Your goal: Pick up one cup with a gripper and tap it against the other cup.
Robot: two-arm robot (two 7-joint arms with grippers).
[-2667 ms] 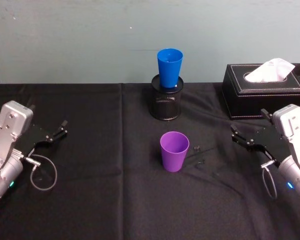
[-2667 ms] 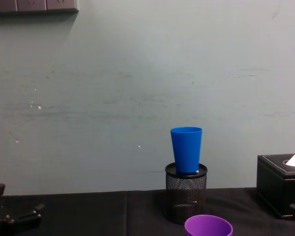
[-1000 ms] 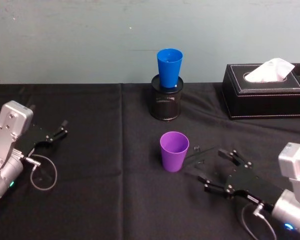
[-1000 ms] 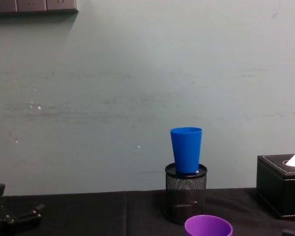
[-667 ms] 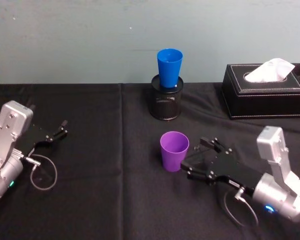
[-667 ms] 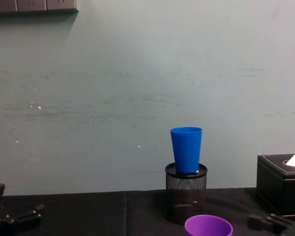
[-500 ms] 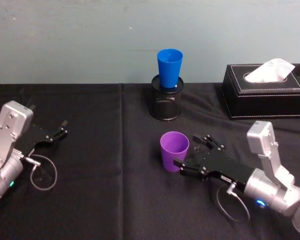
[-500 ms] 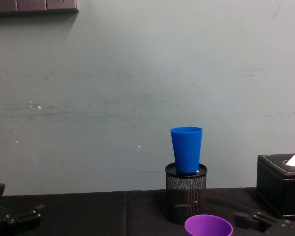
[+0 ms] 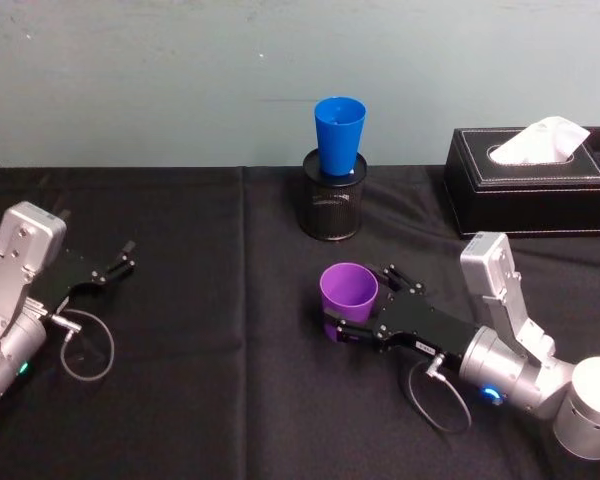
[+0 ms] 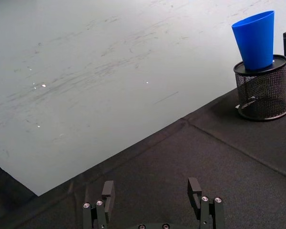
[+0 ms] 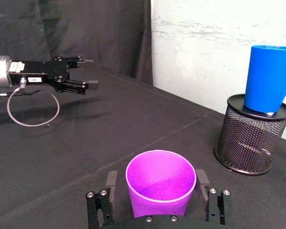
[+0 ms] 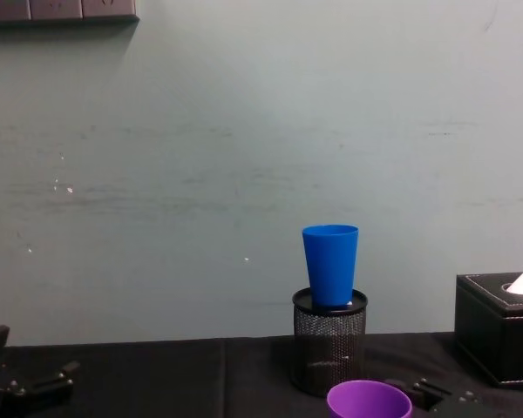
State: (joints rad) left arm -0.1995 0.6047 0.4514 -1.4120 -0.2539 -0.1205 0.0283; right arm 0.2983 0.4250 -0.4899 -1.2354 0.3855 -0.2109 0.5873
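Jaws of right gripper (image 9: 365, 305) spread, one on each side of purple cup (image 9: 349, 295), not clamped on it; slight gap on one side in the right wrist view, right gripper (image 11: 157, 199) low around purple cup (image 11: 160, 183). Purple cup upright on table (image 9: 200, 400), open end up, just below centre of the head view; rim at the bottom edge, right of centre, in the chest view (image 12: 369, 401). Silver-grey right arm running from the cup to the lower right corner of the head view.

Blue cup (image 9: 339, 133) upright on top of black mesh pot (image 9: 331, 210), upper centre of the head view, well apart from purple cup and directly behind it. Same pair right of centre in the chest view, blue cup (image 12: 330, 266) over pot (image 12: 329, 348); upper right in the left wrist view (image 10: 255, 40); right side in the right wrist view (image 11: 269, 78).

Left gripper (image 9: 120, 262) at the left edge of the head view, jaws wide and holding nothing, low over the table, far from both cups; jaws likewise wide in the left wrist view (image 10: 150, 191).

Black tissue box (image 9: 530, 195) at the upper right of the head view, white tissue at its slot.
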